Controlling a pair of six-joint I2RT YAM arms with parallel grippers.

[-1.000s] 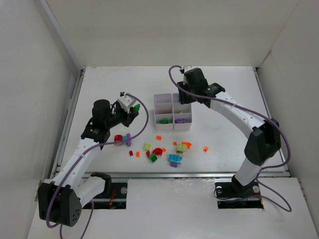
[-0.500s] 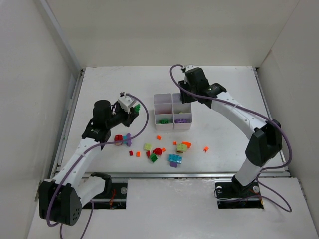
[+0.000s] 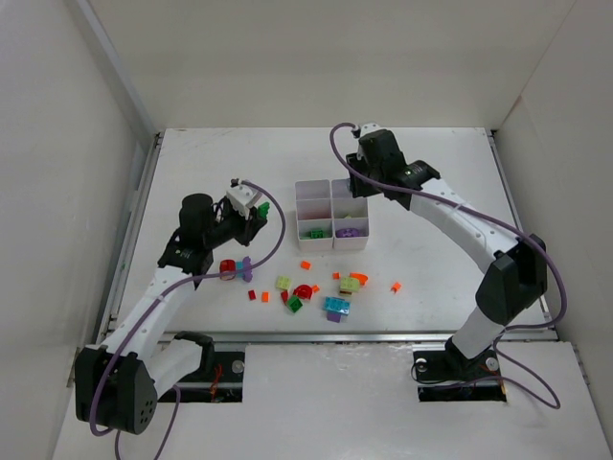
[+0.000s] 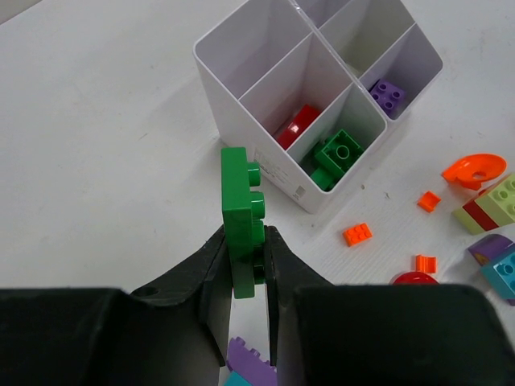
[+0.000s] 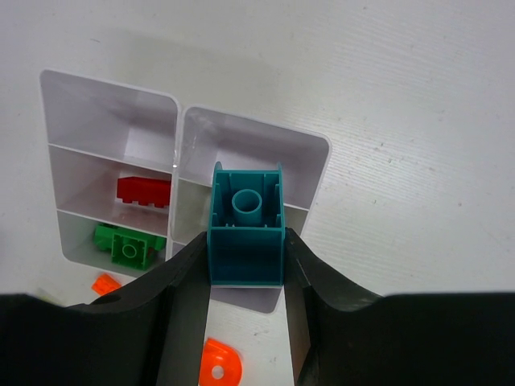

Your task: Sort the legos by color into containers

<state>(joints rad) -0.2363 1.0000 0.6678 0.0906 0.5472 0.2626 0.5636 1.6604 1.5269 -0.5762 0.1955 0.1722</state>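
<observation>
The white tray [image 3: 298,205] sits mid-table; both arms crowding it at once risks a clash. The right gripper [image 5: 246,261] hangs over its far right corner, jaws half-spread and clamped on a cyan brick [image 5: 246,229], which may catch a thin wall and bounce out. The left gripper [image 4: 244,269], left of the tray, is closed tight on just the lower end of a green brick [image 4: 239,205], which may pivot loose. Loose legos [image 3: 316,287] lie near of the tray.
</observation>
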